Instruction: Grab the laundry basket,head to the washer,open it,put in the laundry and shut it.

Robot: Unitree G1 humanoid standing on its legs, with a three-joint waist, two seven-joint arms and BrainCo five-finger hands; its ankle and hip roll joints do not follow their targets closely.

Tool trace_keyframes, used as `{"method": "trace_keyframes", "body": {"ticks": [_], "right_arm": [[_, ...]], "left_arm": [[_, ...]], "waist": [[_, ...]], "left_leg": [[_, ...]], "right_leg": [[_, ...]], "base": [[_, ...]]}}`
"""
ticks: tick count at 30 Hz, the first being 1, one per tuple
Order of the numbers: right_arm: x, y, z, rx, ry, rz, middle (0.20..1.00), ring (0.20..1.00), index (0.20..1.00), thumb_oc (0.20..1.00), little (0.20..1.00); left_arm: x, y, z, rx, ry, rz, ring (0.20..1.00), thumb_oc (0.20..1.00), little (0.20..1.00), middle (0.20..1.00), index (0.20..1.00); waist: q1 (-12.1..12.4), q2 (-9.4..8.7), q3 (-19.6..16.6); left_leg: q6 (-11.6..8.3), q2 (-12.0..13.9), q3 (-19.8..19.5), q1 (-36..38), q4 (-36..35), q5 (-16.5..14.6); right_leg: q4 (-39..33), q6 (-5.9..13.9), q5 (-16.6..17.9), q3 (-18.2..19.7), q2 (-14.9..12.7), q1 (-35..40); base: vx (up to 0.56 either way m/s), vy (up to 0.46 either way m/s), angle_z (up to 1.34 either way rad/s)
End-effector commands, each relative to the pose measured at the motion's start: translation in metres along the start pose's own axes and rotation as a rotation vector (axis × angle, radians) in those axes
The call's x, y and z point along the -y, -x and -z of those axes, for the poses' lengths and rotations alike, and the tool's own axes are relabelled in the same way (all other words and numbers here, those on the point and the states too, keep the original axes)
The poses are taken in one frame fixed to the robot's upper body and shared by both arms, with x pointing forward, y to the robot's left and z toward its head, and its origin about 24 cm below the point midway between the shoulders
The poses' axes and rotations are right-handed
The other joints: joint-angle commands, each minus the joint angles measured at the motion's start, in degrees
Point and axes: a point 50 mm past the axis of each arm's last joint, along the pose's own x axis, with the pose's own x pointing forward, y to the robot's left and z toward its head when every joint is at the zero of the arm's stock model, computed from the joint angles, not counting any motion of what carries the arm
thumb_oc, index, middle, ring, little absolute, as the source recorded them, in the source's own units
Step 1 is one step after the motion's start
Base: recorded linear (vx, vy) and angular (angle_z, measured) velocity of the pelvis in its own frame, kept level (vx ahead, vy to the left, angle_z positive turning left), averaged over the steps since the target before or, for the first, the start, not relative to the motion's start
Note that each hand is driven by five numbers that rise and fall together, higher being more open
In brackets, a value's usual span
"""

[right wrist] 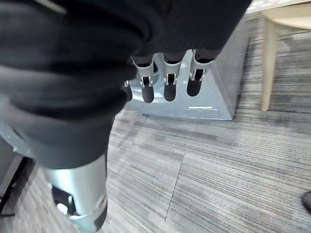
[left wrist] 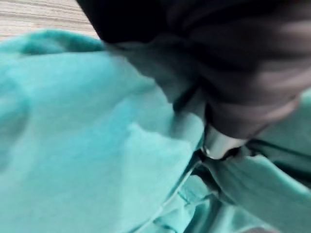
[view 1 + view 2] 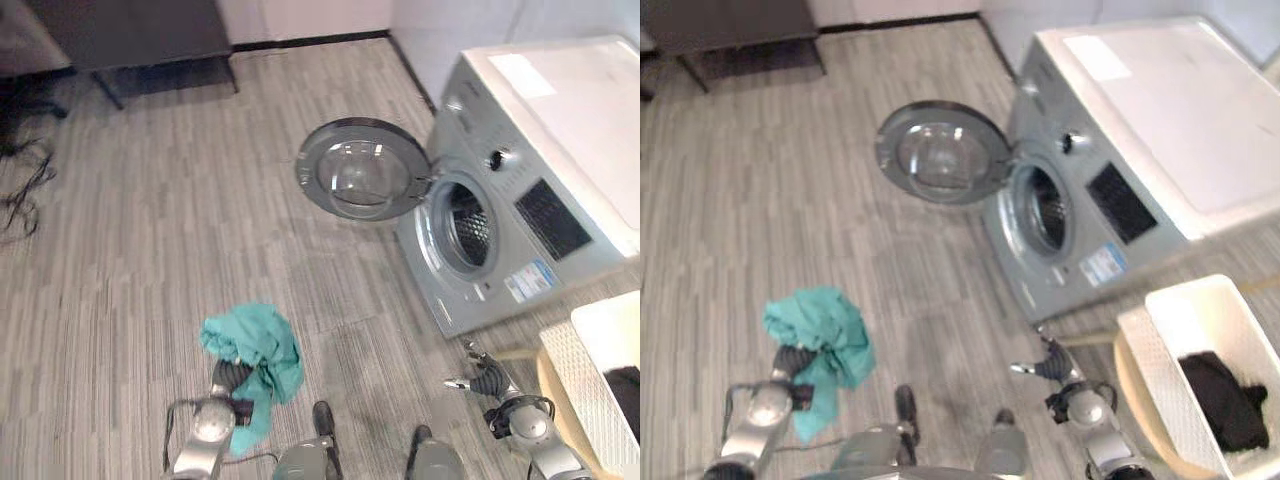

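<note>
Now you are at the loading step: your left hand [image 3: 232,378] grips the teal cloth [image 3: 255,350]; your right hand [image 3: 482,372] hangs slack-fingered (holding nothing); next carry the cloth to the washer [image 3: 520,190] drum, its door [image 3: 362,168] already open.

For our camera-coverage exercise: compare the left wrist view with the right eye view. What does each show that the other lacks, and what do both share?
Left wrist view alone: a close look at folds of the teal cloth bunched against the left hand. Right eye view alone: the washer with its door swung open, the white laundry basket holding a dark garment, and the right hand, its fingers relaxed. Both share the cloth, the left hand and the striped floor.
</note>
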Motion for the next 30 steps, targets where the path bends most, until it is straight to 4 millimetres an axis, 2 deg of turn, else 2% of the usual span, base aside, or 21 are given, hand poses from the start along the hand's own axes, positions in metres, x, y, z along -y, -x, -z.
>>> {"method": "trace_keyframes", "body": {"ticks": [1, 2, 4, 6, 7, 8, 9, 10, 13, 15, 16, 18, 20, 21, 22, 24, 27, 28, 29, 30], "right_arm": [[0.017, -0.004, -0.015, 0.075, 0.028, 0.053, 1.000, 1.000, 1.000, 1.000, 1.000], [0.017, -0.004, -0.012, 0.065, 0.030, 0.048, 1.000, 1.000, 1.000, 1.000, 1.000], [0.016, -0.003, -0.011, 0.061, 0.033, 0.045, 1.000, 1.000, 1.000, 1.000, 1.000], [0.014, -0.004, -0.012, 0.059, 0.040, 0.035, 1.000, 1.000, 1.000, 1.000, 1.000], [0.014, -0.004, -0.012, 0.059, 0.040, 0.036, 1.000, 1.000, 1.000, 1.000, 1.000], [0.013, -0.004, -0.011, 0.058, 0.042, 0.030, 1.000, 1.000, 1.000, 1.000, 1.000], [0.013, -0.003, -0.011, 0.057, 0.043, 0.030, 1.000, 1.000, 1.000, 1.000, 1.000], [0.012, -0.001, -0.007, 0.050, 0.038, 0.029, 1.000, 1.000, 1.000, 1.000, 1.000], [0.014, 0.001, -0.003, 0.039, 0.049, 0.030, 1.000, 1.000, 1.000, 1.000, 1.000], [0.016, 0.002, -0.002, 0.040, 0.047, 0.033, 1.000, 1.000, 1.000, 1.000, 1.000], [0.020, 0.002, -0.002, 0.039, 0.047, 0.044, 1.000, 1.000, 1.000, 1.000, 1.000], [0.022, 0.002, 0.000, 0.032, 0.049, 0.049, 1.000, 1.000, 1.000, 1.000, 1.000], [0.024, 0.002, 0.000, 0.029, 0.051, 0.060, 1.000, 1.000, 1.000, 1.000, 1.000], [0.025, 0.002, 0.000, 0.029, 0.054, 0.065, 1.000, 1.000, 1.000, 1.000, 1.000], [0.025, 0.002, 0.000, 0.029, 0.054, 0.065, 1.000, 1.000, 1.000, 1.000, 1.000], [0.023, 0.001, 0.001, 0.024, 0.058, 0.060, 1.000, 1.000, 1.000, 1.000, 1.000], [0.020, -0.002, -0.002, 0.031, 0.062, 0.050, 1.000, 1.000, 1.000, 1.000, 1.000], [0.020, -0.003, -0.002, 0.032, 0.062, 0.054, 1.000, 1.000, 1.000, 1.000, 1.000], [0.020, -0.003, -0.003, 0.032, 0.064, 0.052, 1.000, 1.000, 1.000, 1.000, 1.000], [0.020, -0.003, -0.003, 0.032, 0.064, 0.052, 1.000, 1.000, 1.000, 1.000, 1.000]], "left_arm": [[-0.004, 0.002, -0.012, 0.083, -0.001, -0.019, 0.200, 0.200, 0.200, 0.200, 0.200], [0.001, 0.000, -0.016, 0.096, -0.014, 0.012, 0.200, 0.200, 0.200, 0.200, 0.200], [0.003, 0.000, -0.016, 0.096, -0.015, 0.021, 0.200, 0.200, 0.200, 0.200, 0.200], [0.006, 0.000, -0.015, 0.092, -0.026, 0.038, 0.200, 0.200, 0.200, 0.200, 0.200], [0.006, 0.000, -0.016, 0.092, -0.026, 0.039, 0.200, 0.200, 0.200, 0.200, 0.200], [0.011, 0.001, -0.015, 0.094, -0.031, 0.063, 0.200, 0.200, 0.200, 0.200, 0.200], [0.012, 0.001, -0.015, 0.094, -0.031, 0.064, 0.200, 0.200, 0.200, 0.200, 0.200], [0.018, 0.003, -0.014, 0.096, -0.052, 0.101, 0.200, 0.200, 0.200, 0.200, 0.200], [0.025, 0.007, -0.010, 0.087, -0.054, 0.135, 0.200, 0.200, 0.200, 0.200, 0.200], [0.029, 0.009, -0.009, 0.083, -0.057, 0.155, 0.200, 0.200, 0.200, 0.200, 0.200], [0.033, 0.007, -0.013, 0.098, -0.069, 0.175, 0.200, 0.200, 0.200, 0.200, 0.200], [0.036, 0.006, -0.015, 0.103, -0.069, 0.183, 0.200, 0.200, 0.200, 0.200, 0.200], [0.037, 0.004, -0.018, 0.117, -0.082, 0.193, 0.200, 0.200, 0.200, 0.200, 0.200], [0.038, 0.004, -0.021, 0.130, -0.099, 0.199, 0.200, 0.200, 0.200, 0.200, 0.200], [0.038, 0.004, -0.021, 0.130, -0.099, 0.199, 0.200, 0.200, 0.200, 0.200, 0.200], [0.037, 0.004, -0.022, 0.138, -0.115, 0.198, 0.200, 0.200, 0.200, 0.200, 0.200], [0.038, 0.006, -0.019, 0.125, -0.113, 0.200, 0.200, 0.200, 0.200, 0.200, 0.200], [0.039, 0.006, -0.019, 0.124, -0.112, 0.204, 0.200, 0.200, 0.200, 0.200, 0.200], [0.040, 0.007, -0.018, 0.122, -0.108, 0.208, 0.200, 0.200, 0.200, 0.200, 0.200], [0.040, 0.007, -0.018, 0.122, -0.108, 0.208, 0.200, 0.200, 0.200, 0.200, 0.200]], "waist": [[-0.97, 1.36, 0.94], [-1.40, 1.18, 1.73], [-1.67, 1.31, 2.02], [-1.44, 1.25, 1.73], [-1.68, 0.98, 1.92], [-1.67, 1.32, 1.61], [-1.89, 1.47, 1.68], [-2.27, 0.88, 1.36], [-3.00, 1.37, -0.14], [-3.30, 1.38, -0.14], [-3.22, 1.05, 0.37], [-3.13, 0.76, 0.61], [-2.75, -0.05, 0.86], [-2.31, -0.90, 1.03], [-2.28, -0.93, 1.02], [-1.11, -1.24, 1.32], [0.49, -0.68, 1.46], [0.82, -0.42, 1.39], [0.92, -0.16, 1.17], [0.92, -0.15, 1.13]], "left_leg": [[-3.01, -0.08, -2.65, 2.60, 5.64, -8.35], [-2.78, -1.24, -5.02, 5.00, 5.46, -9.55], [-2.82, -1.42, -5.91, 6.04, 5.41, -10.17], [-3.21, -1.74, -7.18, 8.34, 4.71, -11.62], [-3.10, -2.01, -6.95, 7.90, 4.79, -10.82], [-3.60, -1.83, -7.91, 9.81, 4.70, -12.25], [-3.63, -1.71, -8.17, 9.94, 4.69, -12.31], [-3.90, -2.40, -8.74, 10.73, 5.31, -12.63], [-6.33, -0.86, -7.99, 10.99, 7.69, -12.28], [-8.06, 0.82, -6.79, 8.67, 15.30, -9.80], [-8.83, 2.56, -5.38, 5.07, 20.93, -7.02], [-8.57, 3.58, -4.27, 3.21, 22.26, -6.87], [-7.33, 3.92, -3.52, 0.08, 20.85, -8.29], [-6.89, 3.64, -4.85, -3.21, 18.26, -8.34], [-6.89, 3.62, -4.82, -3.18, 18.22, -8.33], [-7.60, 2.91, -8.44, -7.01, 14.58, -4.17], [-8.66, 1.89, -15.32, -9.67, 8.60, 0.98], [-8.80, 1.51, -16.84, -10.55, 7.59, 1.97], [-8.67, 1.45, -17.50, -10.09, 7.03, 1.70], [-8.67, 1.46, -17.50, -10.12, 7.01, 1.72]], "right_leg": [[-5.77, -2.24, 1.75, -2.98, 7.33, 2.83], [-7.31, -2.13, 4.25, -5.62, 7.31, -0.67], [-7.96, -1.95, 4.49, -6.86, 7.21, -0.69], [-9.32, -1.05, 4.94, -9.96, 7.12, -2.08], [-9.70, -1.47, 5.92, -10.66, 6.71, -2.18], [-10.04, -0.67, 5.48, -12.77, 6.76, -2.71], [-10.06, -0.66, 5.39, -13.06, 6.79, -2.48], [-12.36, -1.53, 6.22, -13.34, 6.31, -0.69], [-14.10, -2.84, 6.24, -12.00, 7.48, 2.04], [-15.18, -4.05, 5.87, -10.93, 8.51, 4.27], [-16.40, -5.10, 4.76, -10.08, 9.06, 6.49], [-16.70, -5.41, 4.15, -9.88, 8.85, 7.38], [-17.15, -5.40, 3.42, -8.83, 8.45, 8.62], [-17.51, -5.24, 2.80, -7.24, 8.39, 9.69], [-17.49, -5.23, 2.78, -7.22, 8.37, 9.68], [-18.00, -5.22, 2.33, -5.13, 9.18, 10.92], [-17.87, -4.99, 1.26, -0.97, 10.69, 12.69], [-17.43, -4.96, 0.74, 0.44, 10.93, 13.27], [-16.81, -4.89, 0.17, 1.80, 11.18, 13.59], [-16.81, -4.89, 0.18, 1.81, 11.19, 13.55]], "base": [[0.31, -0.004, 0.44], [0.25, -0.019, 0.47], [0.29, -0.029, 0.51], [0.26, -0.054, 0.58], [0.26, -0.093, 0.22], [0.17, -0.062, 0.23], [0.34, -0.144, 0.42], [0.18, -0.139, 0.46], [0.24, -0.157, 0.48], [0.20, -0.141, 0.44], [0.14, -0.099, 0.11], [0.10, -0.050, -0.30], [0.19, -0.008, -0.35], [0.20, 0.015, -0.08], [0.21, 0.031, -0.21], [0.18, 0.046, -0.51], [0.25, 0.101, -0.72], [0.27, 0.159, -0.76], [0.18, 0.111, -0.89], [0.38, 0.336, -1.31]]}}
